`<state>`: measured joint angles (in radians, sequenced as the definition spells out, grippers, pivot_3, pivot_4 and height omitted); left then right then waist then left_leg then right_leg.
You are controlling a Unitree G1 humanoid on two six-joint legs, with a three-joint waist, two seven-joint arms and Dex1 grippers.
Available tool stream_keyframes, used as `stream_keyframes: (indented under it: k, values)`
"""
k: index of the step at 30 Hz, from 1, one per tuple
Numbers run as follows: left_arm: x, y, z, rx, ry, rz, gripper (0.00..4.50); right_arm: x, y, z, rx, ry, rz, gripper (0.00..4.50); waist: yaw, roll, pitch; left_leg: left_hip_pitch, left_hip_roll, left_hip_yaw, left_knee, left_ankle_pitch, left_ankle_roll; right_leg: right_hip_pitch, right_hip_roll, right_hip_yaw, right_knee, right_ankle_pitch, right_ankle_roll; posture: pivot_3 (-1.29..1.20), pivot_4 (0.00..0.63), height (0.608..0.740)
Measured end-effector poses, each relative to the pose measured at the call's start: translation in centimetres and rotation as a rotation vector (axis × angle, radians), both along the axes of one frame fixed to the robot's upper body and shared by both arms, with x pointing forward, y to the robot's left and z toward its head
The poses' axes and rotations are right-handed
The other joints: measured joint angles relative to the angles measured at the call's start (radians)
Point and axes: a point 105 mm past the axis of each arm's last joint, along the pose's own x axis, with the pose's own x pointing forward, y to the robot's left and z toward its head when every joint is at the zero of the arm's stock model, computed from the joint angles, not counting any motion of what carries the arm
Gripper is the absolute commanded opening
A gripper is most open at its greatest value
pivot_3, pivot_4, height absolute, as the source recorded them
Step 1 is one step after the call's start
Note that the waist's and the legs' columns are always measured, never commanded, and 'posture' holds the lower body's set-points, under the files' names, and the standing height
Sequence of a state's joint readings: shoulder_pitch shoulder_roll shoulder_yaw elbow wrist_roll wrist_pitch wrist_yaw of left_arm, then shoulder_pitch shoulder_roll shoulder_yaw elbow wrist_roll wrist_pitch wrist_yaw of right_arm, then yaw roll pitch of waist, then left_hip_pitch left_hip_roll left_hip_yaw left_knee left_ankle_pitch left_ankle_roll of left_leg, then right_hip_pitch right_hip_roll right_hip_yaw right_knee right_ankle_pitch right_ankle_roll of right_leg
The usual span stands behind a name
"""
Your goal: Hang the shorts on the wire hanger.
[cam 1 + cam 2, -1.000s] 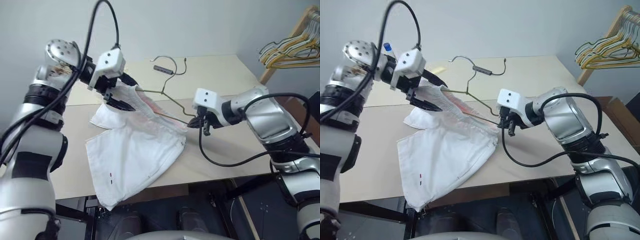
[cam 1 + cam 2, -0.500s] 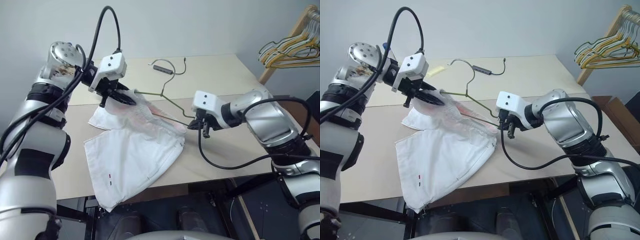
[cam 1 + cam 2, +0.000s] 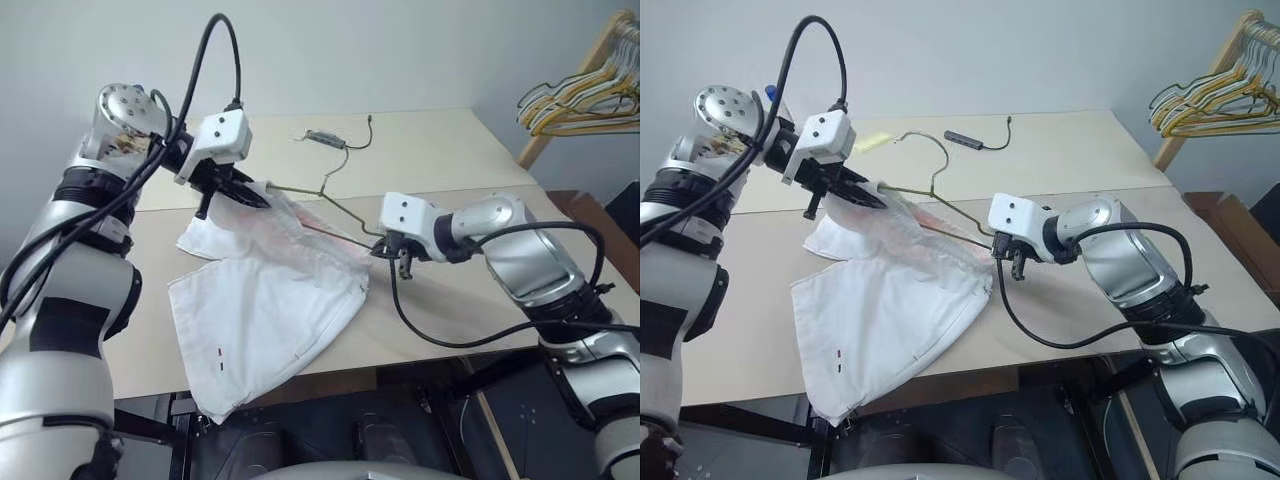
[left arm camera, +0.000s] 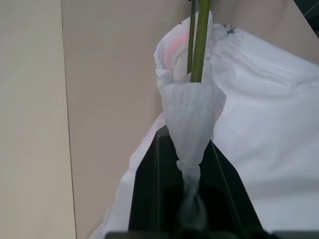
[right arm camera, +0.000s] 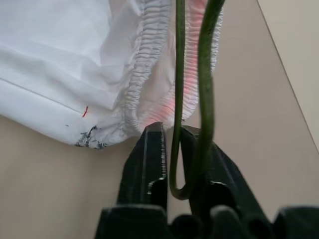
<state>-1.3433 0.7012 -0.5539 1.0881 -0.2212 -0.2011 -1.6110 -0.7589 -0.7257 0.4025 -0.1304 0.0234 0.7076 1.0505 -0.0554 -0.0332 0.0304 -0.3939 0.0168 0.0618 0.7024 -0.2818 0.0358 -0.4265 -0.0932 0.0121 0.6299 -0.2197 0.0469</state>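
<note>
The white shorts (image 3: 270, 300) lie spread on the beige table (image 3: 450, 150), with one leg hanging over the front edge. My left gripper (image 3: 250, 195) is shut on the gathered waistband (image 4: 189, 109) and holds that corner lifted. The olive wire hanger (image 3: 330, 185) is threaded into the waistband, and its wire (image 4: 199, 45) comes out of the bunched cloth. Its hook (image 3: 915, 137) leans low over the table at the back. My right gripper (image 3: 388, 250) is at the hanger's other end (image 5: 205, 74), with its jaws slightly apart around the wire bend.
A cluster of yellowish and grey hangers (image 3: 580, 100) hangs on a wooden rack at the far right. A small dark device with a cable (image 3: 965, 140) and a yellow scrap (image 3: 870, 143) lie at the back of the table. A seam runs across the tabletop.
The left gripper closed on the waistband and kept it lifted. The right gripper's jaws have just parted around the hanger end, its wrist turned, and the hanger's hook sank toward the table.
</note>
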Motion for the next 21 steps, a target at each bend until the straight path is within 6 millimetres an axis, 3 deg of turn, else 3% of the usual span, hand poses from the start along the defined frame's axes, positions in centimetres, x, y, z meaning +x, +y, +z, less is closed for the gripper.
stream_keyframes:
  k: [3,7,11,13,15,17,21]
  values:
    - [0.2,0.6,0.0,-0.006,-0.005,0.028,0.00,0.2,-0.8,1.2,0.046,-0.036,-0.047,2.75,-0.004,0.000,0.000,0.000,0.000,0.000,0.000,0.000,0.000,0.000,0.000,0.000,0.000,0.000,0.000,-0.08,0.000,0.740]
    - [0.5,1.0,0.2,-0.024,-0.015,0.063,0.00,0.4,-3.5,2.6,0.137,-0.053,-0.185,4.05,-0.003,0.000,0.000,-0.002,0.000,0.000,0.002,0.000,0.000,0.000,-0.001,-0.002,0.000,0.000,0.001,-0.09,0.000,0.740]
    - [0.9,0.8,0.2,-0.035,-0.031,0.080,0.00,-0.3,-5.5,3.3,0.258,-0.017,-0.311,4.05,-0.004,0.000,0.000,-0.002,0.000,-0.001,0.002,0.000,0.001,0.000,-0.001,-0.002,0.000,0.000,0.001,-0.09,0.000,0.740]
    - [0.9,0.7,0.3,-0.037,-0.037,0.082,0.00,-1.4,-5.9,2.4,0.298,0.041,-0.333,4.05,-0.006,0.000,0.000,-0.002,0.000,-0.001,0.002,-0.001,0.001,0.001,-0.001,-0.002,0.000,0.000,0.001,-0.09,0.000,0.740]
    - [1.0,0.9,0.4,-0.041,-0.039,0.090,0.00,-2.2,-5.8,0.1,0.324,0.132,-0.364,4.05,-0.010,0.000,0.000,-0.002,0.000,-0.001,0.002,-0.001,0.001,0.001,-0.001,-0.001,0.000,0.000,0.001,-0.09,0.000,0.740]
    - [1.0,1.0,0.5,-0.043,-0.043,0.093,0.00,-2.8,-4.6,-2.4,0.379,0.235,-0.396,4.05,-0.018,0.000,0.000,-0.001,0.000,-0.001,0.003,-0.001,0.001,0.001,-0.001,0.000,0.001,0.001,0.001,-0.09,0.000,0.740]
    - [1.1,1.0,1.2,-0.049,-0.060,0.096,0.00,-3.3,-0.6,-5.0,0.527,0.393,-0.388,4.05,-0.023,0.000,0.000,0.001,0.000,-0.003,0.002,-0.001,0.001,0.002,0.000,0.001,0.002,0.000,0.001,-0.08,0.000,0.740]
